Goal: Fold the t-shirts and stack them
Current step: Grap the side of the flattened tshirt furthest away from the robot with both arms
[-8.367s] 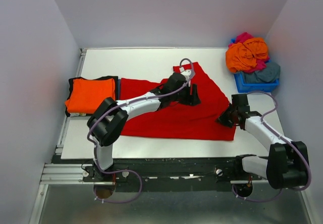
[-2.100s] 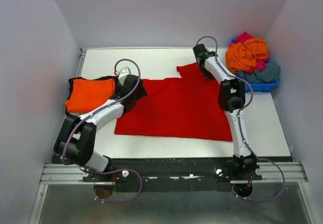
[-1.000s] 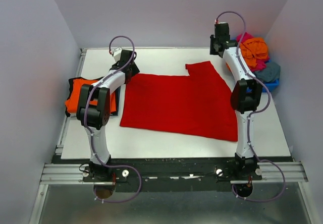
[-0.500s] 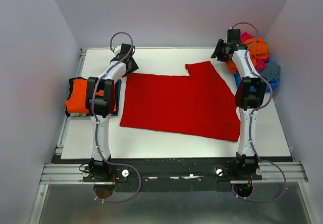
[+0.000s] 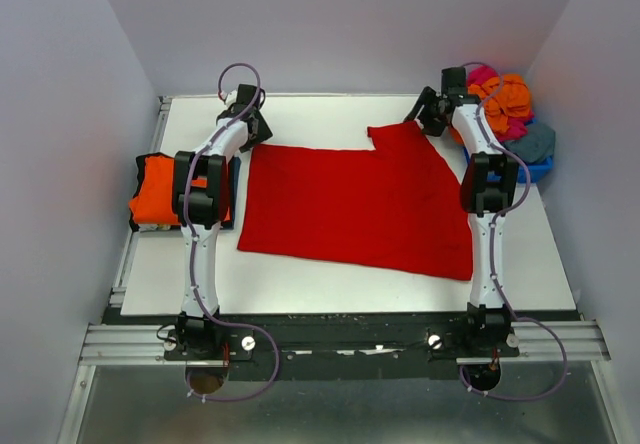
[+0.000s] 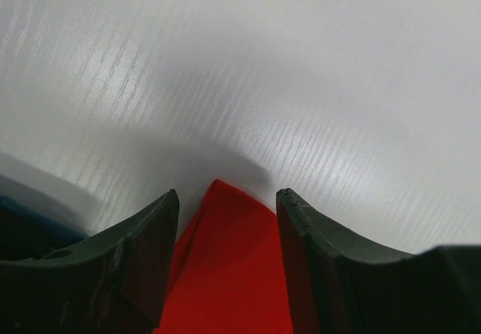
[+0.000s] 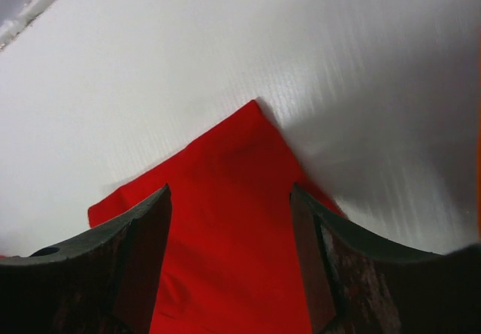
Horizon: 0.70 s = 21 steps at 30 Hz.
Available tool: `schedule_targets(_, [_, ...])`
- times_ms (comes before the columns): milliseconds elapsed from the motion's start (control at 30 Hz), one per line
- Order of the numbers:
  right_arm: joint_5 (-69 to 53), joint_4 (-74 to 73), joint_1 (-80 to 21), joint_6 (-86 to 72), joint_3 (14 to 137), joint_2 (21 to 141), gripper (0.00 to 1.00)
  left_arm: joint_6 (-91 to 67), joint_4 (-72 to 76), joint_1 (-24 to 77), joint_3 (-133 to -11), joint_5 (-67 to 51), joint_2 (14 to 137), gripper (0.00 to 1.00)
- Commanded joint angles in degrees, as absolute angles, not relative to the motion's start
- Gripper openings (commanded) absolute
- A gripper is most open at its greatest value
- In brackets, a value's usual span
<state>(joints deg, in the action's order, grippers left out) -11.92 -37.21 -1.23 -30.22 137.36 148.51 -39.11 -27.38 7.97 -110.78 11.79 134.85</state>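
Observation:
The red t-shirt (image 5: 355, 204) lies spread flat on the white table (image 5: 320, 114). My left gripper (image 5: 255, 129) is stretched to its far left corner. In the left wrist view that red corner (image 6: 225, 274) lies on the table between the open fingers of the left gripper (image 6: 227, 195). My right gripper (image 5: 425, 116) hovers over the far right sleeve corner. There the right gripper (image 7: 231, 191) stands open, with the red cloth (image 7: 225, 236) flat beneath it. A folded orange t-shirt (image 5: 160, 189) rests on black cloth at the left edge.
A blue bin (image 5: 535, 169) at the far right holds crumpled orange (image 5: 505, 94), magenta (image 5: 485, 72) and grey-blue (image 5: 535, 144) t-shirts, close to my right arm. Grey walls enclose the table on three sides.
My right gripper moved to the shirt's far right corner while its jaws widened. The left gripper moved to the far left corner. The red shirt has not shifted.

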Motion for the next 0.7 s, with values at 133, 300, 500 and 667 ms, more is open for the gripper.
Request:
schedule_targets(133, [-5.2, -37.2, -0.6, -35.9, 138.3, 150.4, 0.74, -39.5, -28.4, 7.6, -111.0, 8.0, 136.7, 0.6])
schedule_targets(300, [-1.6, -39.0, -0.4, -36.2, 140.8, 151.2, 0.74, -39.9, -27.2, 7.7, -110.2, 6.2, 136.6, 0.59])
schedule_targets(500, [-1.3, -39.2, -0.4, -34.4, 140.5, 150.6, 0.72, -39.5, -26.2, 7.6, -108.6, 5.7, 136.3, 0.59])
schedule_targets(667, [-5.4, -39.8, -0.4, -36.8, 141.4, 152.2, 0.69, -39.0, -26.0, 7.1, -108.4, 5.4, 136.1, 0.59])
